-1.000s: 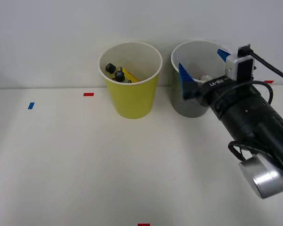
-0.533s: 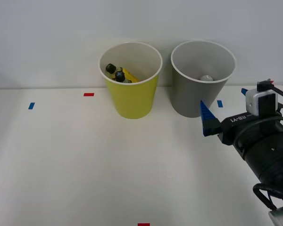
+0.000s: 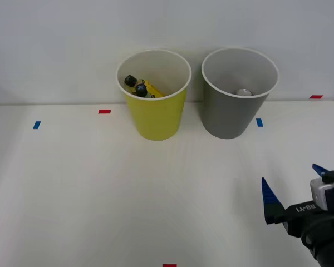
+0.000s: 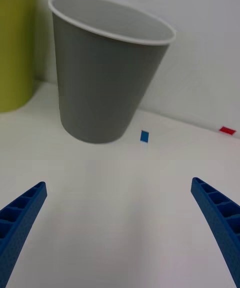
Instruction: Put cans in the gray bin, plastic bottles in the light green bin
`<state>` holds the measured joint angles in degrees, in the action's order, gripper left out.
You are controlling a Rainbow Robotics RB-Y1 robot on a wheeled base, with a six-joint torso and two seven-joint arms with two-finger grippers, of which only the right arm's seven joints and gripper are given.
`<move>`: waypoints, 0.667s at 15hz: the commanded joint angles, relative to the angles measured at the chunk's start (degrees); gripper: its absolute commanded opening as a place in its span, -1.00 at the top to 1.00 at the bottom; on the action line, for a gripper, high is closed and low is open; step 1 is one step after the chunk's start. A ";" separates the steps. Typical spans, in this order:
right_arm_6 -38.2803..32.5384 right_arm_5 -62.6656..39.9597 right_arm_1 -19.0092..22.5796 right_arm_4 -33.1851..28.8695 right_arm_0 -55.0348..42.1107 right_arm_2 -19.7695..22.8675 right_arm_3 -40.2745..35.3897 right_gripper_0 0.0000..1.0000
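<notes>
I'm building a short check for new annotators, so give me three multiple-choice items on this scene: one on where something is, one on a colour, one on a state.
1. Where is the can's silvery top?
A. on the table
B. inside the gray bin
C. inside the light green bin

2. What colour are the bottle caps?
A. black
B. red
C. white

3. How is the right gripper?
A. shut on a bottle
B. shut and empty
C. open and empty

Answers:
1 B: the can lies within the gray bin.
2 A: the plastic bottles in the light green bin have black caps.
3 C: the right gripper has its blue fingers spread with nothing between.
</notes>
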<state>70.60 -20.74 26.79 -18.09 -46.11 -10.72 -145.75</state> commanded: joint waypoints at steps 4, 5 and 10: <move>-4.07 18.37 -3.94 0.24 -6.18 4.04 9.52 -1.00; -5.92 23.47 -4.82 0.24 -6.45 5.19 12.94 -1.00; -8.64 27.60 -11.06 0.60 -10.93 4.40 14.79 -1.00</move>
<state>62.36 6.78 17.48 -17.61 -56.13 -5.46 -130.93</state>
